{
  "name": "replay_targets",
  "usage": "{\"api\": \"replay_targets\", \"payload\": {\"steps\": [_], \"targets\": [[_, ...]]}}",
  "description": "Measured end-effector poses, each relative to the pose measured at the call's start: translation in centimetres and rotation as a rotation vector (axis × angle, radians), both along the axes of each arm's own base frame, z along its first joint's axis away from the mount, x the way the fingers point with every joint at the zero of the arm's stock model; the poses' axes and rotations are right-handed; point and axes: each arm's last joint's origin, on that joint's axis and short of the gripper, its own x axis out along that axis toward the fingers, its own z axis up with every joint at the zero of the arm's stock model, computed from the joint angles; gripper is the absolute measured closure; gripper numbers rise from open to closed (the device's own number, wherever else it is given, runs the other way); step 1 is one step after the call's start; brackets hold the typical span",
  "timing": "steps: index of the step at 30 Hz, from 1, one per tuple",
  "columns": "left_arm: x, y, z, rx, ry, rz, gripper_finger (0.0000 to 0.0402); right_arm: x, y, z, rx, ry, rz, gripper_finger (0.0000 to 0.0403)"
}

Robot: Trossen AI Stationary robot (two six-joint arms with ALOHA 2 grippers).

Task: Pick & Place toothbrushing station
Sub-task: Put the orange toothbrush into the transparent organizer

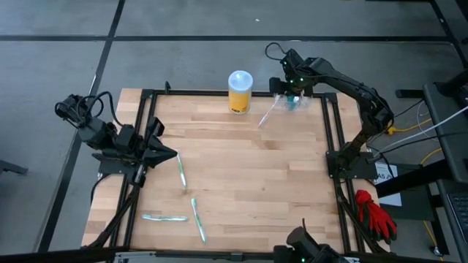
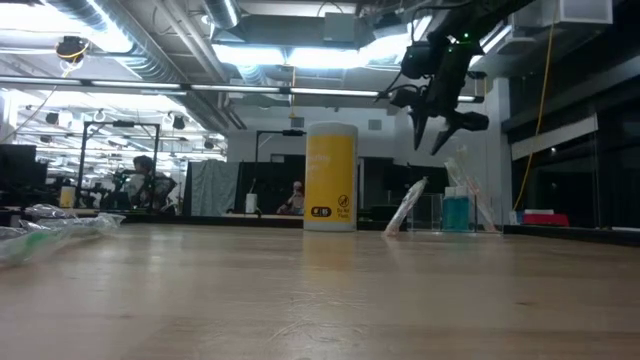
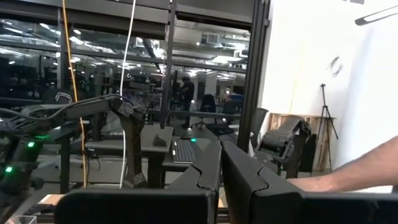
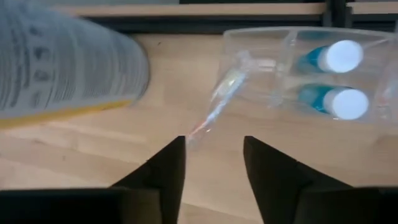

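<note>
Your right gripper (image 4: 213, 163) is hovering over the far right corner of the table (image 1: 241, 175), its fingers standing apart and gripping nothing. Just beneath it, the clear plastic holder (image 4: 311, 74) is sitting on the wood beside the yellow canister (image 1: 240, 92), with two blue, white-capped tubes (image 4: 333, 57) inside and a wrapped toothbrush (image 1: 267, 113) leaning out of it toward the canister. Your left gripper (image 1: 170, 154) is waiting at the table's left edge, its fingers pressed together. Three more wrapped toothbrushes (image 1: 180, 172) are lying near the front.
</note>
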Motion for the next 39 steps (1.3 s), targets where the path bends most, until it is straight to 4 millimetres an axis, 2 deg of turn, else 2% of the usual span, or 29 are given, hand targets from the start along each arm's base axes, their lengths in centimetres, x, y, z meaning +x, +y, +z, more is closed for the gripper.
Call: {"api": "replay_targets", "payload": {"steps": [5, 18, 39], "targets": [[-0.5, 0.0, 0.0, 0.001, 0.004, -0.021, 0.0394, -0.4, -0.9, -0.6, 0.010, 0.015, -0.056, 0.0215], [-2.3, 0.4, 0.4, -0.018, -0.003, -0.035, 0.0394, 1.2, -2.7, -3.7, 0.037, 0.031, -0.113, 0.0222], [-2.9, 0.7, 0.5, -0.009, -0.009, -0.027, 0.0394, -0.1, -4.0, -3.8, 0.011, 0.054, -0.186, 0.0223]]}}
